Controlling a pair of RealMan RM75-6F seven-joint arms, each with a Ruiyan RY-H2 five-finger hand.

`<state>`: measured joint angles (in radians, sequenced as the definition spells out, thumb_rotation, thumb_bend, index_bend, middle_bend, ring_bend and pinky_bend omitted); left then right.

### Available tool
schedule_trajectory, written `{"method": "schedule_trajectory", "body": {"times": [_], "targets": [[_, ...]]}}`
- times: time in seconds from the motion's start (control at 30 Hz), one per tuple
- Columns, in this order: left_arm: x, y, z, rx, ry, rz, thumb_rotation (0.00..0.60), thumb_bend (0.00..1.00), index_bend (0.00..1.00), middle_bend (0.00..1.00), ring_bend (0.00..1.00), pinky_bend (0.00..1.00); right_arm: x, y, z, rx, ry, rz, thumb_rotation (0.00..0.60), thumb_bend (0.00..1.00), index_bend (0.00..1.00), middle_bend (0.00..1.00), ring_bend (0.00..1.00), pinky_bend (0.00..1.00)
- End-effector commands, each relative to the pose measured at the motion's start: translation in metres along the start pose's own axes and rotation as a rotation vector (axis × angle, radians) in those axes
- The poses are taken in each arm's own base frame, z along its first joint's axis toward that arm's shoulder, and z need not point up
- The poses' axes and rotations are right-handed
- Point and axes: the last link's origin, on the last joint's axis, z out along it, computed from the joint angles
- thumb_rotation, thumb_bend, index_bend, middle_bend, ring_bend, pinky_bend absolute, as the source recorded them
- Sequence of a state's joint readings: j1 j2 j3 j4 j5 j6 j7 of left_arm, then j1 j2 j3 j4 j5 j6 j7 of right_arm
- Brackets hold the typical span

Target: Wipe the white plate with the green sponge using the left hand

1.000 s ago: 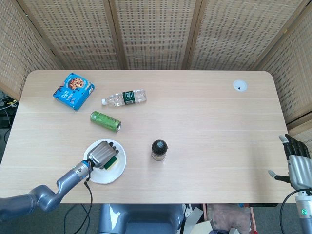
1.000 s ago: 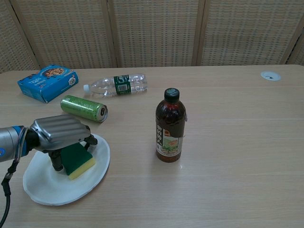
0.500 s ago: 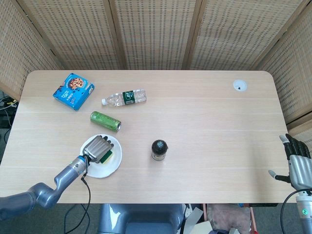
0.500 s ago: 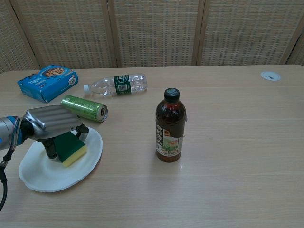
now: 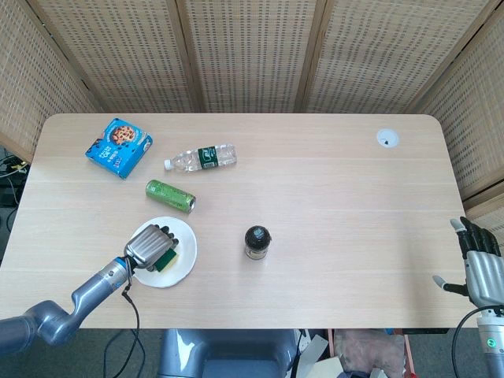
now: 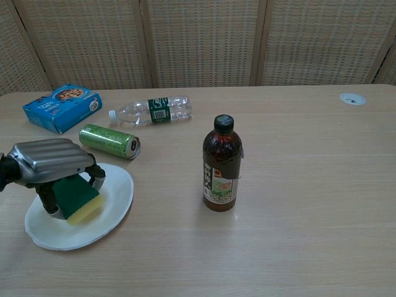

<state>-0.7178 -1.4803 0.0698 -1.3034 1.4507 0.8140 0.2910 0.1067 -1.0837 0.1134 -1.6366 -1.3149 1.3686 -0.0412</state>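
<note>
The white plate (image 5: 182, 253) (image 6: 111, 204) lies near the table's front left edge. My left hand (image 5: 149, 245) (image 6: 48, 162) is over it, fingers curled down around the green sponge (image 5: 165, 260) (image 6: 74, 197), which has a yellow underside and presses on the plate. The sponge sits toward the plate's left half in the chest view. My right hand (image 5: 480, 264) hangs off the table's right front corner, fingers spread and holding nothing; the chest view does not show it.
A green can (image 5: 171, 197) (image 6: 110, 141) lies just behind the plate. A clear water bottle (image 5: 201, 158) (image 6: 150, 110) and a blue cookie box (image 5: 119, 147) (image 6: 62, 107) lie further back. A dark bottle (image 5: 257, 242) (image 6: 222, 164) stands upright right of the plate.
My left hand has slid the sponge leftward across the plate. The plate itself has shifted left and slightly back with it. The right hand has not moved.
</note>
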Motion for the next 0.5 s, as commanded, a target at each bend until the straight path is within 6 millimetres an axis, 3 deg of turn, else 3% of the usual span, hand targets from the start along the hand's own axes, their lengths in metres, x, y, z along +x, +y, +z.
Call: {"method": "schedule_trajectory", "body": {"times": [0.03, 0.3, 0.5], "targets": [[-0.011, 0.002, 0.004, 0.005, -0.025, 0.01, 0.6, 0.18, 0.59, 0.47, 0.3, 0.48, 0.0, 0.0, 0.0, -0.001, 0.001, 0.001, 0.6, 0.0, 0.0, 0.0, 0.0, 0.0], [-0.015, 0.009, 0.019, 0.007, -0.013, 0.011, 0.6, 0.18, 0.59, 0.47, 0.3, 0.48, 0.0, 0.001, 0.001, -0.003, -0.003, 0.0, 0.6, 0.0, 0.0, 0.0, 0.0, 0.0], [-0.007, 0.032, 0.038, -0.032, 0.022, 0.012, 0.6, 0.18, 0.59, 0.47, 0.3, 0.48, 0.0, 0.0, 0.001, -0.001, -0.002, 0.003, 0.6, 0.0, 0.0, 0.0, 0.0, 0.0]]}}
